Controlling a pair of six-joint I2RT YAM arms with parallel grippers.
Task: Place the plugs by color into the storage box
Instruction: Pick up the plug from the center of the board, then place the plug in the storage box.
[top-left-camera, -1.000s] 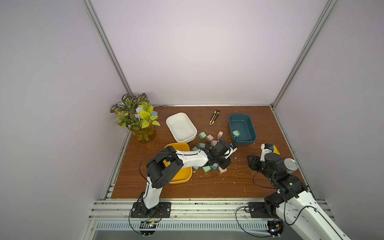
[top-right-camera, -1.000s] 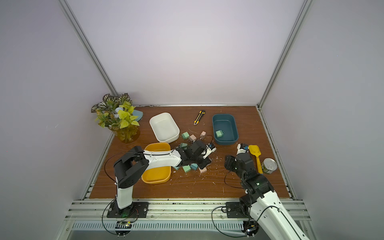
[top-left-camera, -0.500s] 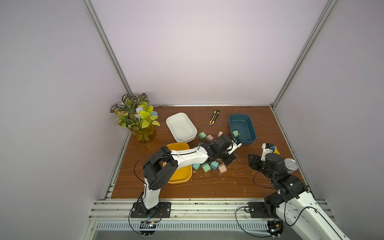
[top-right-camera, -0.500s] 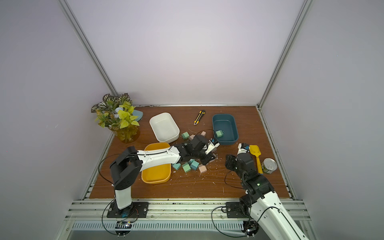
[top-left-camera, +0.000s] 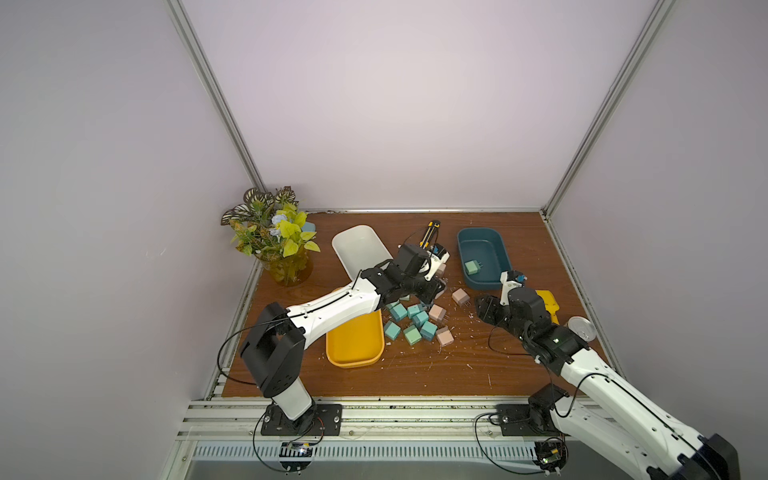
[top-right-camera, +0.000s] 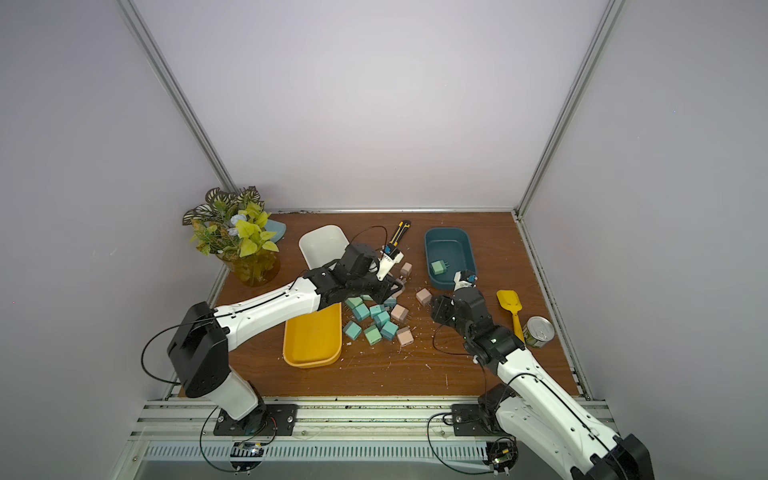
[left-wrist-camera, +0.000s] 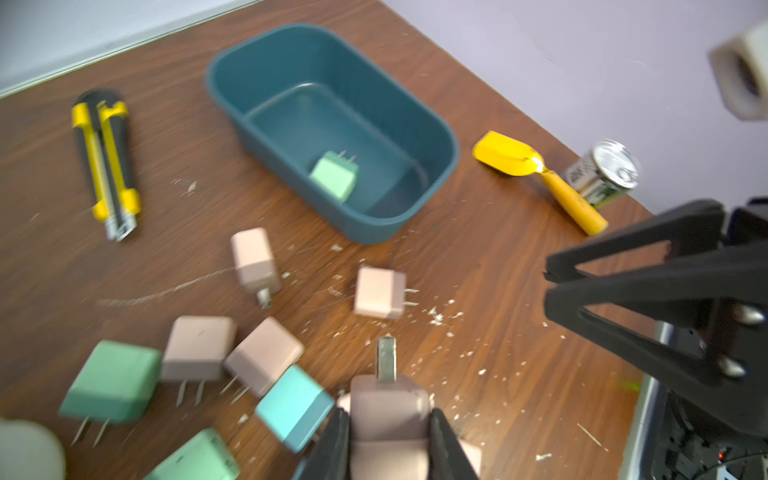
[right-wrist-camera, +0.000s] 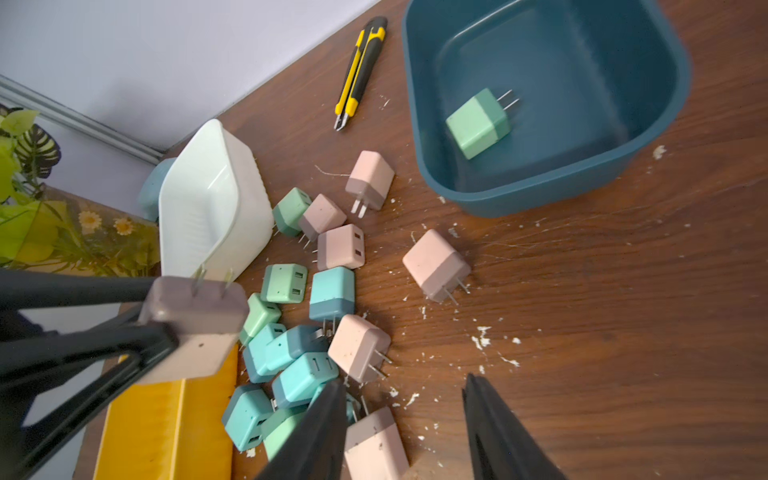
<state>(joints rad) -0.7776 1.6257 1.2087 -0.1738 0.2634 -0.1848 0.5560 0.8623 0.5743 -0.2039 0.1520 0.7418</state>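
Brown bench (top-left-camera: 415, 374): left jaws, clamped on a pink plug (left-wrist-camera: 388, 409), have lifted rearward off the plug pile (top-left-camera: 415, 324) since a second ago; its long axis crosses the fingers (left-wrist-camera: 332, 440), prongs up. Right jaws part-open, empty.

Pale lilac panels enclose the test booth on three sides: a back wall (top-left-camera: 395, 104) at 12 o'clock, a left wall (top-left-camera: 104, 166) at 9 o'clock and a right wall (top-left-camera: 685, 166) at 3 o'clock, joined by bare aluminium posts (top-left-camera: 217, 104) rising at 11 and 1 o'clock. A dark wood-grain counter (top-left-camera: 415, 374), scratched and strewn with white flecks (right-wrist-camera: 481, 337), forms the booth's base. An aluminium rail (top-left-camera: 415, 411) and a slotted grille (top-left-camera: 415, 451) run along its 6 o'clock edge. Light is soft and even, brightest on the back wall.
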